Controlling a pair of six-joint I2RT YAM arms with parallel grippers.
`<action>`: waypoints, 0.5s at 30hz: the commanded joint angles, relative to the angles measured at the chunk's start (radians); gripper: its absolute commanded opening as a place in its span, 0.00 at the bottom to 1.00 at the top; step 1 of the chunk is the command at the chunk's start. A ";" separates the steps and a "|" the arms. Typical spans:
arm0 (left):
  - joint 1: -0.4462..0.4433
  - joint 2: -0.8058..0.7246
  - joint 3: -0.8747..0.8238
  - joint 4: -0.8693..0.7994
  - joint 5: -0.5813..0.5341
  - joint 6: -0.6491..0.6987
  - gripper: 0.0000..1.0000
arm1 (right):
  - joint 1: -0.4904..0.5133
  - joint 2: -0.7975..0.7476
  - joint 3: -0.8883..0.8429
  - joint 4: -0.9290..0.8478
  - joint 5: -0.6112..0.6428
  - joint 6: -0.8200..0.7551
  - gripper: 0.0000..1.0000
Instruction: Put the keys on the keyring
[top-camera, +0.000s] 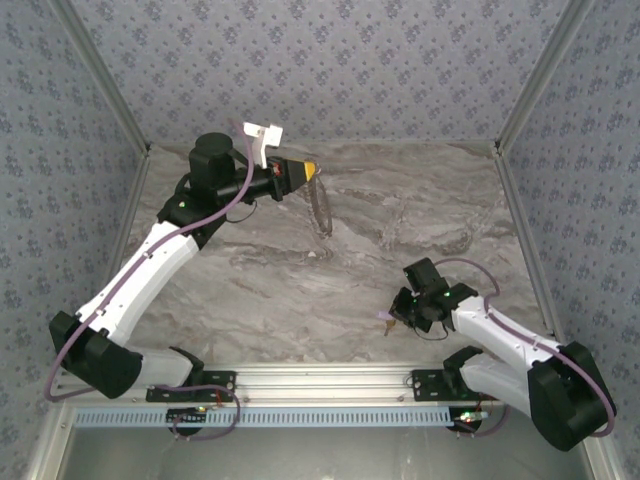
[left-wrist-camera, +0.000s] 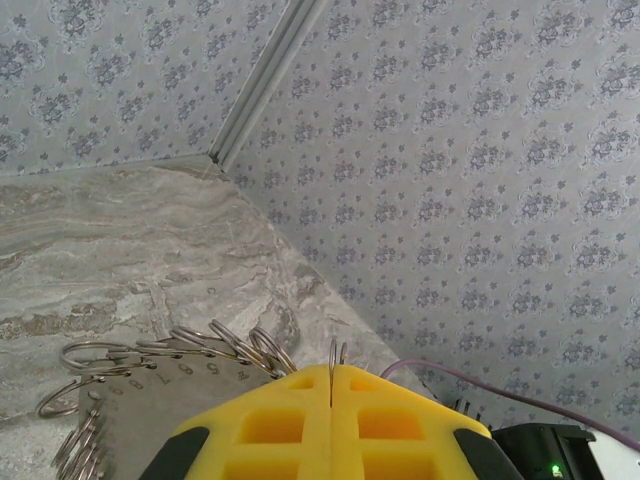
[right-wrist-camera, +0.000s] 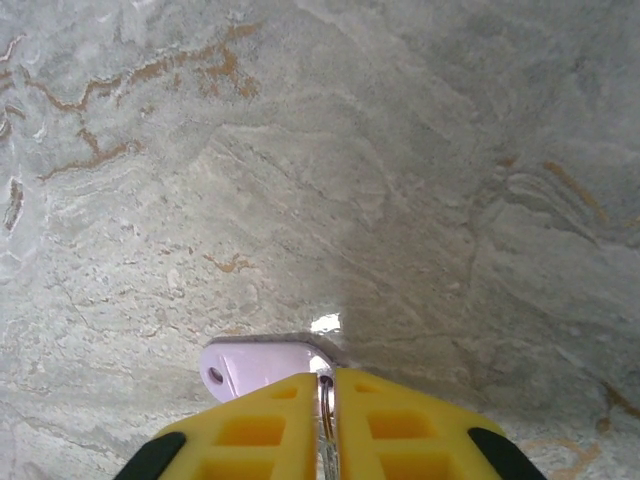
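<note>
At the back of the table my left gripper (top-camera: 312, 172) is shut on the keyring (top-camera: 323, 213), a grey numbered plate edged with small rings hanging off its yellow tips above the marble. In the left wrist view a ring's wire (left-wrist-camera: 332, 358) stands pinched between the closed fingers, with a fringe of small silvery rings (left-wrist-camera: 215, 345) fanning out to the left. Near the front right, my right gripper (top-camera: 398, 319) is low over the table, still slightly open around a key (top-camera: 384, 317). Its lilac tag (right-wrist-camera: 255, 362) pokes out to the left of the fingers, while the metal ring (right-wrist-camera: 326, 392) is between them.
The marble tabletop (top-camera: 400, 230) is walled by patterned panels at the back and both sides, with metal corner posts (top-camera: 530, 90). The grey numbered plate (left-wrist-camera: 150, 395) carries the small rings. A purple cable (left-wrist-camera: 500, 390) runs by the left wrist.
</note>
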 joint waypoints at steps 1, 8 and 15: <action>0.001 -0.005 -0.001 0.071 0.034 -0.007 0.00 | -0.005 0.013 0.017 0.001 -0.011 -0.006 0.13; 0.001 -0.007 0.000 0.070 0.041 -0.004 0.00 | -0.005 0.024 0.010 0.003 -0.009 -0.012 0.14; 0.000 -0.007 0.002 0.070 0.044 -0.003 0.00 | -0.004 0.026 0.005 0.003 -0.006 -0.012 0.18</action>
